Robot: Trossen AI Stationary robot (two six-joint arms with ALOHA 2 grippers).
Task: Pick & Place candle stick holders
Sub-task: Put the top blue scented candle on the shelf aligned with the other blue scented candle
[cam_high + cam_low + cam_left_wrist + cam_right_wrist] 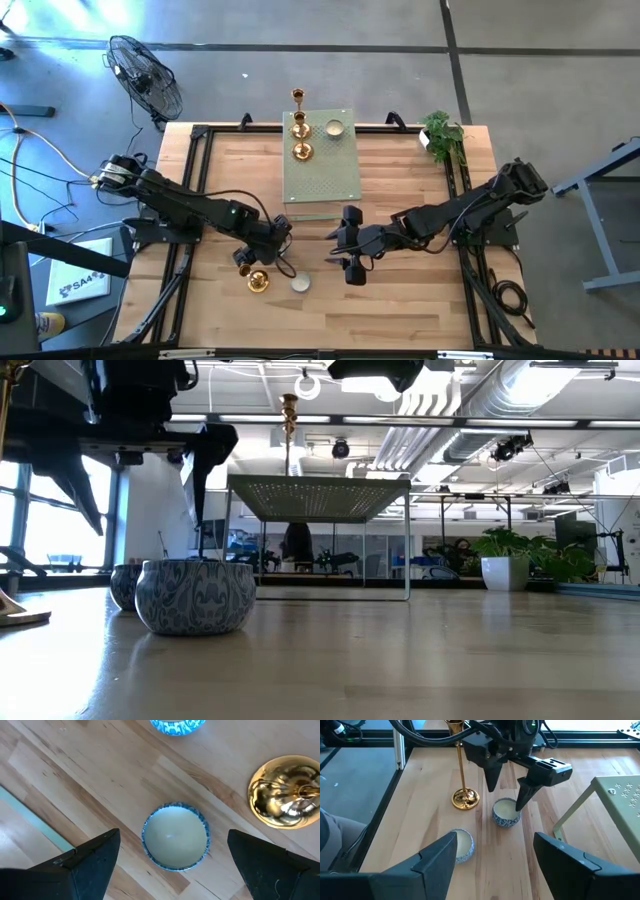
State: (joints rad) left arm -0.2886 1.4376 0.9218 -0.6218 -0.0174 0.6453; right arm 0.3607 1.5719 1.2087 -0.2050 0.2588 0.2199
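The butcher-block table (400,300) stood on a grey concrete floor (560,60), with a black floor fan (145,75) lying off its eleven o'clock corner and a small potted plant (443,135) at its one o'clock corner. Beyond it, ceiling ducts (500,395) ran above a glass partition (480,545), and a white-potted plant (497,557) stood at three o'clock.

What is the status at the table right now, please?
Left gripper open, straddling a blue-patterned cup. Right gripper open, empty, waiting mid-table. Gold holder and second cup close beside; nothing blocking.
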